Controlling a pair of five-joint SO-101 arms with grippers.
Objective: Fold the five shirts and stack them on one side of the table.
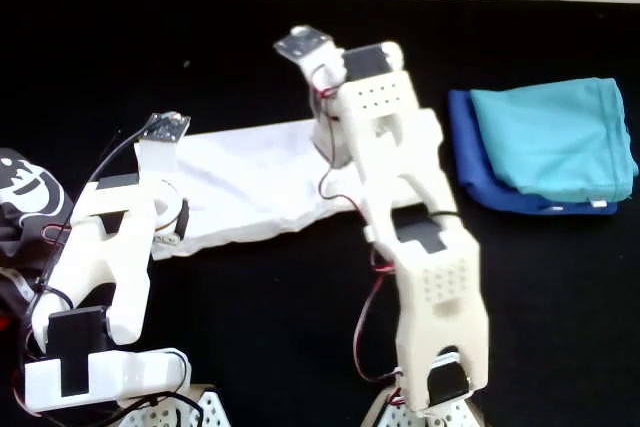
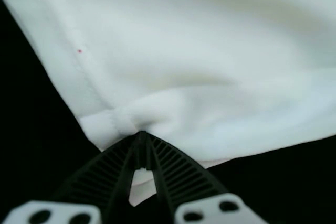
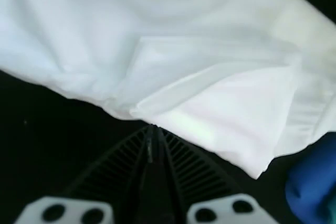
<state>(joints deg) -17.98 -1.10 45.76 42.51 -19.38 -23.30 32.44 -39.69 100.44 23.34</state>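
On the black table [image 1: 250, 337], the white shirt [image 1: 250, 185] stretches sideways.

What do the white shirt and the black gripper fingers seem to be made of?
The white shirt looks like soft matte cloth, likely cotton: it creases and has a stitched hem. The left gripper's fingers look like rigid matte black plastic, probably printed: open ribbing shows.

- The white shirt [image 1: 250, 187] is partly hidden under the left arm [image 1: 120, 237] and the right arm [image 1: 400, 167]. In both wrist views it runs past the edges.
- Right of it, the blue shirt [image 1: 475, 172] lies mostly under the teal shirt [image 1: 555, 137].
- Left of it, the black shirt [image 1: 25, 197] is cut off by the edge.
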